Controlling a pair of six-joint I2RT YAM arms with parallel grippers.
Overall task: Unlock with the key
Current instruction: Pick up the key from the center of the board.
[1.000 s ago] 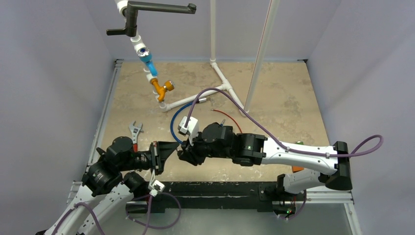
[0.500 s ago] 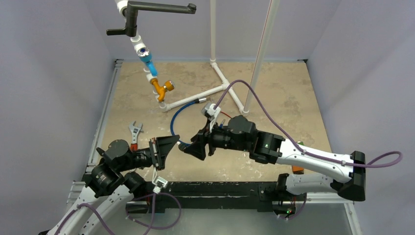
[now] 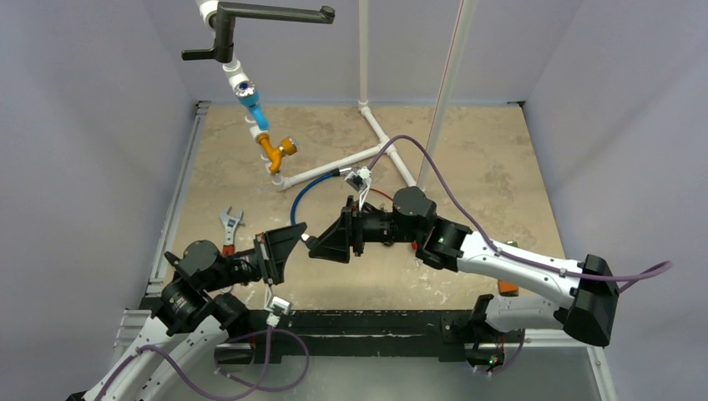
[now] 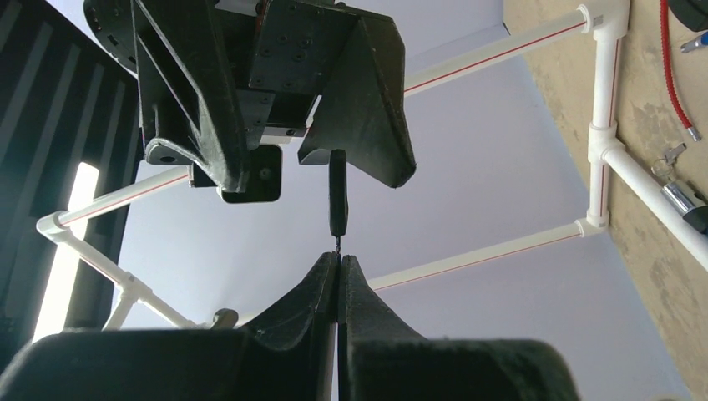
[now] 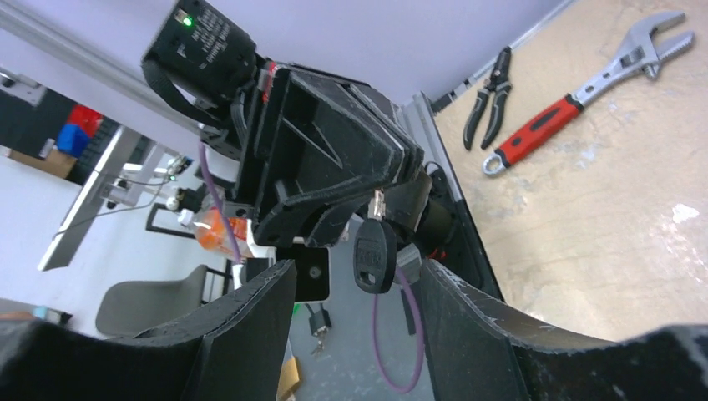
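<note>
One key (image 5: 371,255): left gripper (image 4: 338,263) pinches it, right gripper (image 5: 357,276) straddles.

Plain pale lavender-grey enclosure walls (image 3: 92,125) on three sides, beige mottled stone-look tabletop (image 3: 493,167), silver aluminium rail (image 3: 178,200) along its left edge, even soft light, past the near edge a grey office chair (image 5: 140,306) in a brightly lit white room

No legible text
The key (image 5: 372,256) and the red-handled wrench (image 5: 576,102) show no readable lettering, brand or number.
</note>
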